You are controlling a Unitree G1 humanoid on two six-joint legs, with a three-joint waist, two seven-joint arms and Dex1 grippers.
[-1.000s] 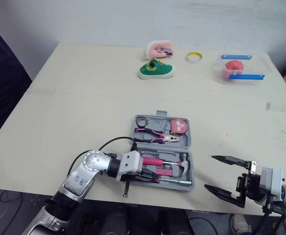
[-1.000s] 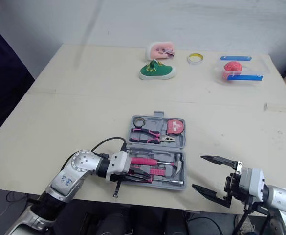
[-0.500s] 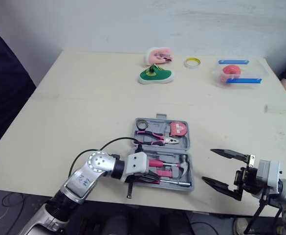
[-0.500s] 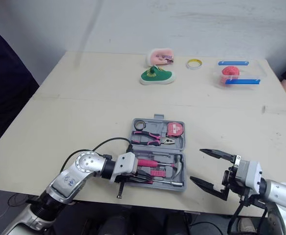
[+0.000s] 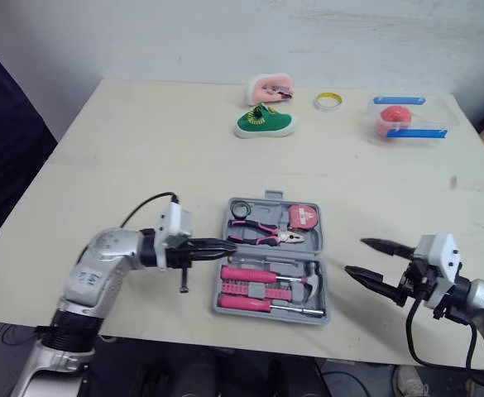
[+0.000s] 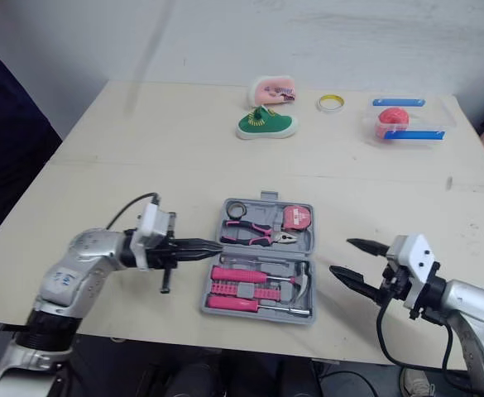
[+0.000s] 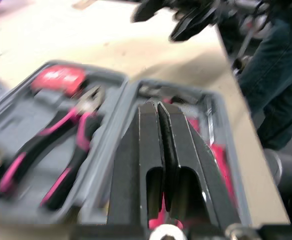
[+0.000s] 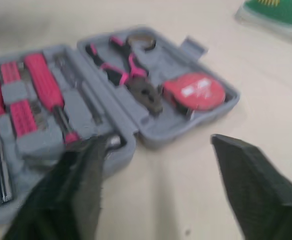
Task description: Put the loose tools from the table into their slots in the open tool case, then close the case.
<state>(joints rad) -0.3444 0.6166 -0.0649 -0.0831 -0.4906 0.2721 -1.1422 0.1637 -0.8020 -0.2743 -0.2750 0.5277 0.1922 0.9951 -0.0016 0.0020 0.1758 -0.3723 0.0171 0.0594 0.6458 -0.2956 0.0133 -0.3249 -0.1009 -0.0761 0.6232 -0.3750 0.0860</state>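
Observation:
The grey tool case [image 5: 317, 242] lies open near the table's front edge. Its far half holds pink-handled pliers [image 5: 263, 231], a red tape measure [image 5: 304, 217] and a metal ring. Its near half holds a pink screwdriver [image 5: 253, 274], a hammer [image 5: 313, 277] and a pink bit holder [image 5: 246, 290]. My left gripper [image 5: 232, 245] is shut with nothing in it, its tips over the case's left edge at the hinge line. My right gripper [image 5: 371, 260] stands open just right of the case, pointing at it, empty.
At the table's far side lie a green shoe [image 5: 265, 121], a pink object [image 5: 268, 85], a yellow tape ring [image 5: 328, 101] and a clear box [image 5: 405, 118] with a red item. A person in dark clothes stands at the left.
My left gripper has pulled back out of the case's near half, to the left, and now sits at the case's left edge. The right gripper has shifted and turned toward the case.

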